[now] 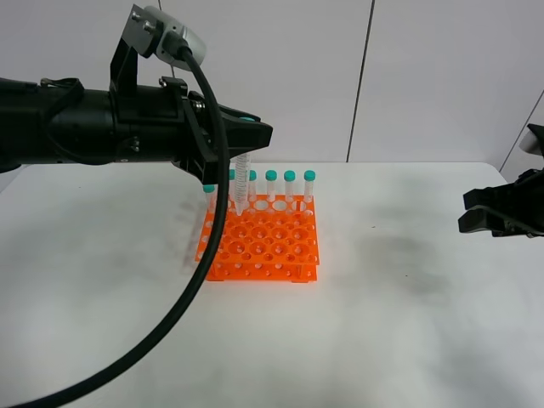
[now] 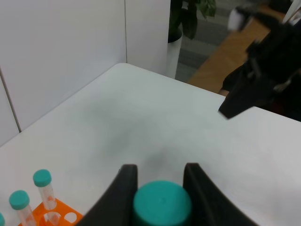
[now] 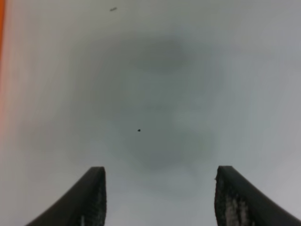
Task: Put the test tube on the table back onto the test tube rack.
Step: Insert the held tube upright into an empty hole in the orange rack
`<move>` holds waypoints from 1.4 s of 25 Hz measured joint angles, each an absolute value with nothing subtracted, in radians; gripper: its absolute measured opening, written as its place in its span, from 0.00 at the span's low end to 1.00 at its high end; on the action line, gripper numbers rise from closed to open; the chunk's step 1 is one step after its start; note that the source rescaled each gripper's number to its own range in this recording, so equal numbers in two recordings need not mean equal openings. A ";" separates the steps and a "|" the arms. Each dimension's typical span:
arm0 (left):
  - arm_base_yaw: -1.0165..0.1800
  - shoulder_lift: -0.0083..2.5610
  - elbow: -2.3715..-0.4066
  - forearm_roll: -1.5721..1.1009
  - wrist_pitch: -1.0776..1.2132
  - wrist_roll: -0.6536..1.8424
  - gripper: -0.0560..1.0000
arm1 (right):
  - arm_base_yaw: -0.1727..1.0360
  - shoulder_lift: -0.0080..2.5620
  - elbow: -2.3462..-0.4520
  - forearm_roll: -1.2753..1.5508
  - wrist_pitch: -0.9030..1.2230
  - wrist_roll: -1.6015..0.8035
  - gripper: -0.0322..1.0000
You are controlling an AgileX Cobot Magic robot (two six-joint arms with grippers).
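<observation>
Plastic test tube (image 1: 241, 183) looks light, stiff and slippery; I judge the teal cap (image 2: 162, 205) the safest hold. Left gripper (image 2: 160, 168) clamps that cap between 2 fingers (image 2: 126, 184), tube upright, tip just over the test tube rack (image 1: 263, 242). Right gripper (image 3: 160, 175) stands wide, empty, above the table (image 1: 408, 297).

**Colour key to the bench, as seen from my two arms**

My left gripper (image 2: 160, 173) and my right gripper (image 3: 160, 188) are matte black, and the cable (image 1: 204, 255) is a glossier black. The test tube (image 1: 241, 183) is clear, ruled with fine graduation lines, and capped in teal-green. The test tube rack (image 1: 265, 242) is bright orange, patterned with a regular grid of round holes. The racked tubes (image 1: 290, 189) are clear with teal caps. The table (image 1: 399, 323) is white, mottled with soft grey smudges. The wall panels (image 1: 442, 76) are pale grey, split by a dark seam.
</observation>
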State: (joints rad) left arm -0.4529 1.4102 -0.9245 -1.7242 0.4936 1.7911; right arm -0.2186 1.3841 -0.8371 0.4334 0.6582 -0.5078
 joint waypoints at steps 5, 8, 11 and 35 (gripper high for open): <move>-0.453 1.410 -0.924 -1.724 0.494 1.791 0.05 | -0.219 1.201 -0.837 0.369 0.748 -0.454 0.56; -0.453 1.410 -0.924 -1.724 0.494 1.791 0.05 | -0.219 1.112 -0.837 0.340 0.839 -0.449 0.56; -0.453 1.410 -0.924 -1.724 0.494 1.791 0.05 | -0.219 1.053 -0.837 0.327 0.936 -0.436 0.56; -0.453 1.410 -0.924 -1.724 0.494 1.791 0.05 | -0.147 0.863 -0.841 0.124 1.211 -0.220 0.56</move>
State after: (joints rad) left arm -0.4529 1.4102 -0.9245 -1.7242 0.4936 1.7911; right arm -0.1472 0.8626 -0.8412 0.1238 1.2109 -0.2197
